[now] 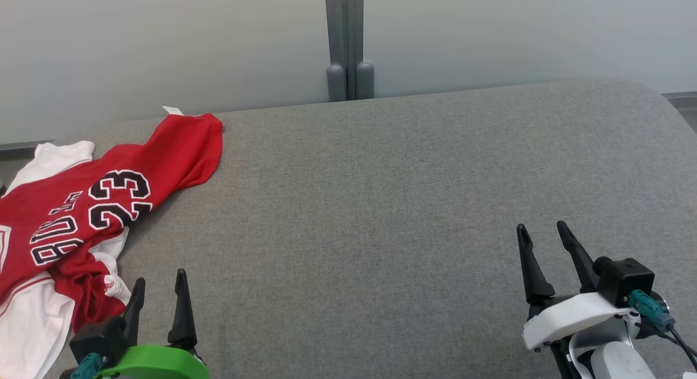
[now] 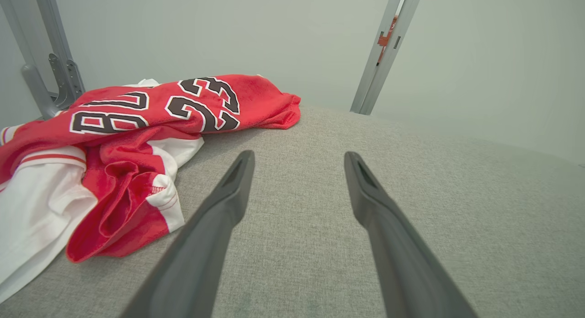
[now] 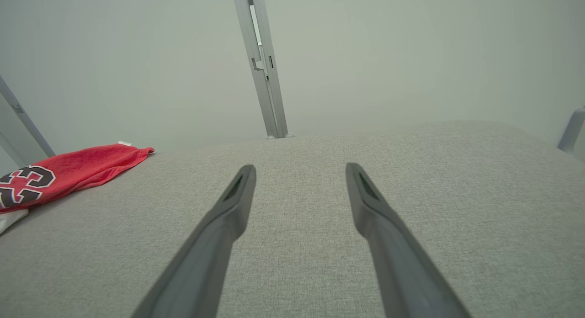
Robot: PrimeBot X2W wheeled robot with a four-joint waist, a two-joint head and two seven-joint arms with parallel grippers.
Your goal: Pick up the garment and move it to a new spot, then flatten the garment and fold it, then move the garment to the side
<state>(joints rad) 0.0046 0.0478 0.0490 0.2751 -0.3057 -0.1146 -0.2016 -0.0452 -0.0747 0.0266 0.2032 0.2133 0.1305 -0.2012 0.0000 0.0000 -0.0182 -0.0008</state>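
my left pincer [image 1: 160, 277] hangs low over the near left of the grey padded surface [image 1: 381, 205], its two dark fingers spread as wide as they go and holding nothing. the nearest bunched end of the garment [image 1: 81, 215] lies just beside it on its left, apart from it as far as i can tell. my right pincer [image 1: 541, 226] is well off on the near right over bare cloth, equally wide open and equally empty. i judge both are placed like this because nothing has been started: jaws wide so either can drop over a fold of fabric, the left one close to the work since the garment is on its side, the right one held clear so the middle of the surface is free as the new spot

the garment lies at the far left of the surface, part of it running out of the head view at the left edge. it is a red jersey with white panels, black digits 23 edged in white and black lettering beside them that i cannot read whole. it is not flat: the red body spreads diagonally, one corner reaching toward the back edge with a small white tag [image 1: 173, 110] poking out, while the near end is crumpled into a red and white bunch. it looks soft and limp, so i expect it to sag and trail when lifted, and a pinch on the bunch may catch more than one layer
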